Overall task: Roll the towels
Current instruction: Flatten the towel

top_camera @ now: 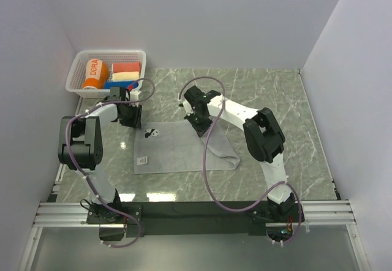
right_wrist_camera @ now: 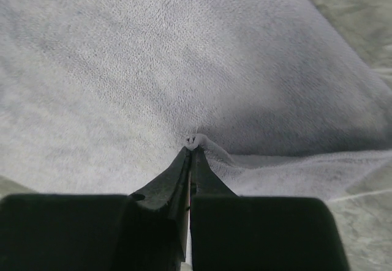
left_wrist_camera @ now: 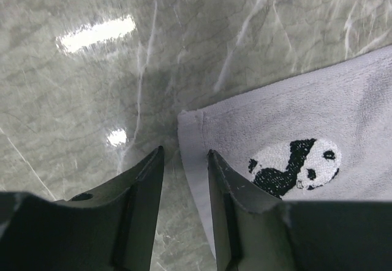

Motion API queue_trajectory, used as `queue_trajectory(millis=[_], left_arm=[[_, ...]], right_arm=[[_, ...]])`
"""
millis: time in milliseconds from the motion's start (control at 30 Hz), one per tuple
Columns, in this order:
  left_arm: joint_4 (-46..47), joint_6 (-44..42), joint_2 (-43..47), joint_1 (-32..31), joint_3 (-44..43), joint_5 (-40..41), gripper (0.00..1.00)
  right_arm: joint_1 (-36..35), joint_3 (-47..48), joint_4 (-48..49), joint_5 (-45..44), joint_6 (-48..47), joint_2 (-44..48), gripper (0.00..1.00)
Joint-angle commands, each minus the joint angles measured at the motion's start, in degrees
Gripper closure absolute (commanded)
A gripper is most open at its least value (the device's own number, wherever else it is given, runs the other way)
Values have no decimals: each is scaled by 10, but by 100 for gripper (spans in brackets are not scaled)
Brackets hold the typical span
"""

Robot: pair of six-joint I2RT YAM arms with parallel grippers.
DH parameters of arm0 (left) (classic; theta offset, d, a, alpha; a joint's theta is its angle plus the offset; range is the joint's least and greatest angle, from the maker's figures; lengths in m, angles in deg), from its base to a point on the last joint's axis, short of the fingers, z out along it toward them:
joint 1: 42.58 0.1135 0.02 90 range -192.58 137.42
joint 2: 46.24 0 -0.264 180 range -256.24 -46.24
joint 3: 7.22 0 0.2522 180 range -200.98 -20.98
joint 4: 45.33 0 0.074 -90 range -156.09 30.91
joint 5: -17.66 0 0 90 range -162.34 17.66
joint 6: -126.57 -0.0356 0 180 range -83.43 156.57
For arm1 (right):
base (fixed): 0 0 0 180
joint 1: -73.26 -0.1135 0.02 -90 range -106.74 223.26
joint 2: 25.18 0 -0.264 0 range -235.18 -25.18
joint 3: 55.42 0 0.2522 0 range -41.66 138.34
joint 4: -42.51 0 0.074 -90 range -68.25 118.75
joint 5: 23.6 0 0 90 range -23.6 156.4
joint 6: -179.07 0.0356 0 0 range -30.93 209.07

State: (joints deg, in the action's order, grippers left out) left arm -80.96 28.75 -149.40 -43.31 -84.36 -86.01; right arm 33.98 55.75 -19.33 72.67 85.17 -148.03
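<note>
The grey towel (top_camera: pixel 184 152) lies spread on the marble table, with a panda patch (top_camera: pixel 152 133) near its far left corner and its right side rumpled. My left gripper (top_camera: pixel 130 121) is low at that corner. In the left wrist view it (left_wrist_camera: pixel 184 152) is open and straddles the towel's left hem (left_wrist_camera: pixel 193 161), beside the panda (left_wrist_camera: pixel 294 167). My right gripper (top_camera: pixel 199 124) is at the towel's far edge. In the right wrist view it (right_wrist_camera: pixel 193 145) is shut on a pinch of grey towel (right_wrist_camera: pixel 153 69). The orange towel (top_camera: pixel 95 74) lies rolled in the basket.
A white basket (top_camera: pixel 110 54) stands at the far left corner and holds the orange roll plus small red, cream and blue rolls (top_camera: pixel 125 75). A small white label (top_camera: pixel 144 159) sits on the towel's near left. White walls enclose the table on three sides.
</note>
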Motion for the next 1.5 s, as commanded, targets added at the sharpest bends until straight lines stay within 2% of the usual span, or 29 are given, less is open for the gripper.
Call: queue_trajectory(millis=[0,167,600,700,800,933,1100,1200,1467], left_arm=[[-7,2,-14,-1,-27,-10,60],[-13,-2,-19,-1,-37,-44,57],[-10,4,-58,-6,-62,-44,58],[-15,0,-68,-11,-64,-43,60],[-16,-4,-68,-14,-57,-40,65],[-27,-12,-65,-16,-55,-38,78],[-29,-18,-54,-19,-46,-24,77],[-26,-16,-49,-20,-41,-18,98],[-72,-27,-5,-1,-115,-66,99]], right_arm=[[18,33,-20,13,-5,51,100],[31,29,-26,17,-11,55,100],[42,29,-36,36,-16,61,100],[53,28,-40,39,-17,65,100],[67,28,-43,42,-20,70,100],[85,23,-49,40,-27,81,100],[107,15,-47,44,-32,90,100],[114,12,-47,48,-35,93,100],[166,21,-63,52,-66,126,100]])
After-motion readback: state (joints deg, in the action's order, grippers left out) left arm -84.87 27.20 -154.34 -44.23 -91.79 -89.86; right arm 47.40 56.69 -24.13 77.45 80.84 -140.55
